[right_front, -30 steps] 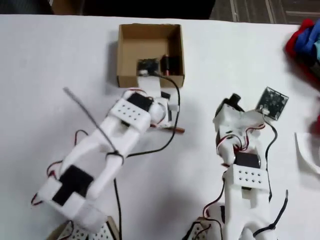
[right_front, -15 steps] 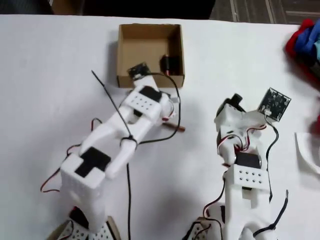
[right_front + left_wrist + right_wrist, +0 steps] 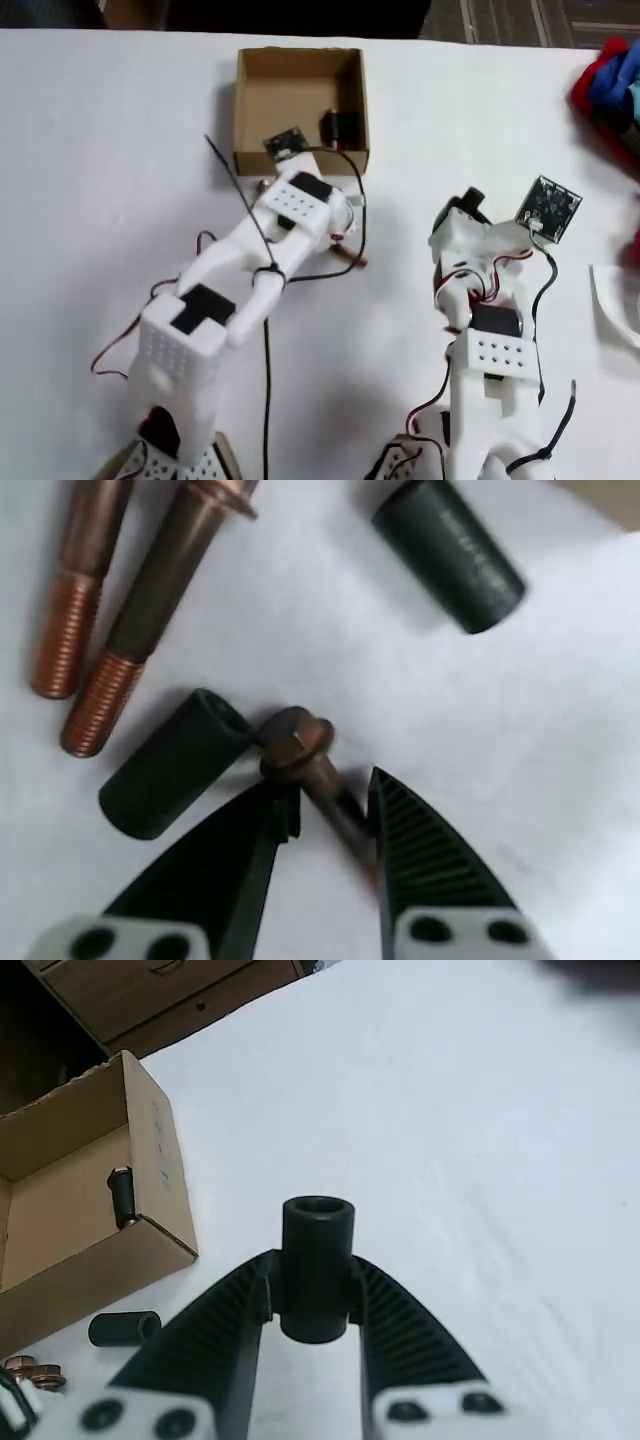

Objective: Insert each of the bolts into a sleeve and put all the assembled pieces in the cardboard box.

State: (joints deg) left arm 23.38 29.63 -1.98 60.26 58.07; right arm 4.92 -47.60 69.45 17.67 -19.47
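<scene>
Straddling a bolt on the table with left pincer apart, lying sleeve just beside | clamping upright sleeve in right pincer | one assembled piece inside cardboard box

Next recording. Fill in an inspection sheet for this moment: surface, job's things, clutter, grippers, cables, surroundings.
Surface: white table, no spills seen.
Job's things: cardboard box holds one assembled piece; beside the box lie three bolts and two loose sleeves.
Clutter: coloured cloth and a white curved piece at the table's right edge.
Grippers: left gripper open, jaws either side of one bolt's shank; right gripper shut on an upright sleeve, held above the table.
Cables: black cable loops from the left arm over the table; red wires run along both arms.
Surroundings: wooden drawers beyond the table.
</scene>
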